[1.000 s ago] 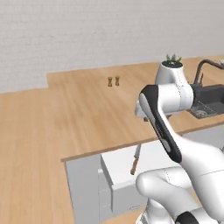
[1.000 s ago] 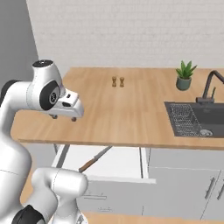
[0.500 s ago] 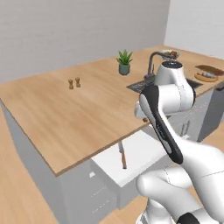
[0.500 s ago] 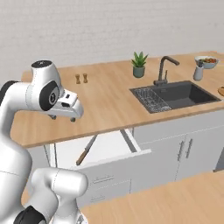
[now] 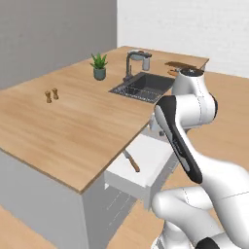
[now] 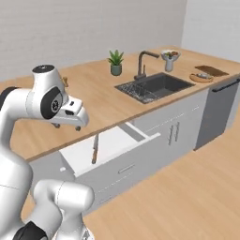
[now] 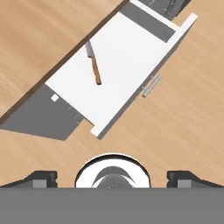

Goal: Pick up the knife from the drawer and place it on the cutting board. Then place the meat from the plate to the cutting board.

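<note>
One open drawer sits below the gripper, jaws spread wide and holding nothing. Inside it, the knife lies near the edge tucked under the counter, blade toward that edge and handle pointing at the drawer front, and the gripper must first move over to it.

Walls: white brick behind counter, plain grey to one side
Floor: light wood planks
Counter: straight wooden worktop over pale grey cabinets
Sink: dark basin set into worktop, dark tap behind it
Decor: potted plant, 2 small shakers
Light: even, soft
</note>
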Controlling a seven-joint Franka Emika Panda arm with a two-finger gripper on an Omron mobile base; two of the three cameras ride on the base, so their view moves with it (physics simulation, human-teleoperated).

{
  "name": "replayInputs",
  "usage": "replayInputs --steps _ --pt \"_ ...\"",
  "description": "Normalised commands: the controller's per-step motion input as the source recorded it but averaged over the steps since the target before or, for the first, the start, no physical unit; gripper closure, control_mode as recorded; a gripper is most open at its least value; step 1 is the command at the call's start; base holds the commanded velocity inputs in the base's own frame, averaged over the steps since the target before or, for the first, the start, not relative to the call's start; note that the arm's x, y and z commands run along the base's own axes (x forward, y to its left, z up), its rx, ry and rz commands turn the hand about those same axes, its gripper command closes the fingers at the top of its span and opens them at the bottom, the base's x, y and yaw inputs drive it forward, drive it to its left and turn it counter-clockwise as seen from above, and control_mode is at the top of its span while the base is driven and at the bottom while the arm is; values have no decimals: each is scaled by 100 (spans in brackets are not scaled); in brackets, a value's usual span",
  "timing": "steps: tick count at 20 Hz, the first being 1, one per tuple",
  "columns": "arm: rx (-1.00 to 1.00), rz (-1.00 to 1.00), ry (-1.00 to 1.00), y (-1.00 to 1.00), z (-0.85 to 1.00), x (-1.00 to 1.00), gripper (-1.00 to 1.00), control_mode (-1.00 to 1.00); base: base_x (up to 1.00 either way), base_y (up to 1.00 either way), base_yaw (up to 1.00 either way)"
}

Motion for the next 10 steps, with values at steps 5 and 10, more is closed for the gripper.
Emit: replayInputs --steps 5,10 --pt "0 0 0 0 0 0 -100 100 15 46 -45" --pt "0 0 0 0 0 0 -100 100 -23 43 -41"
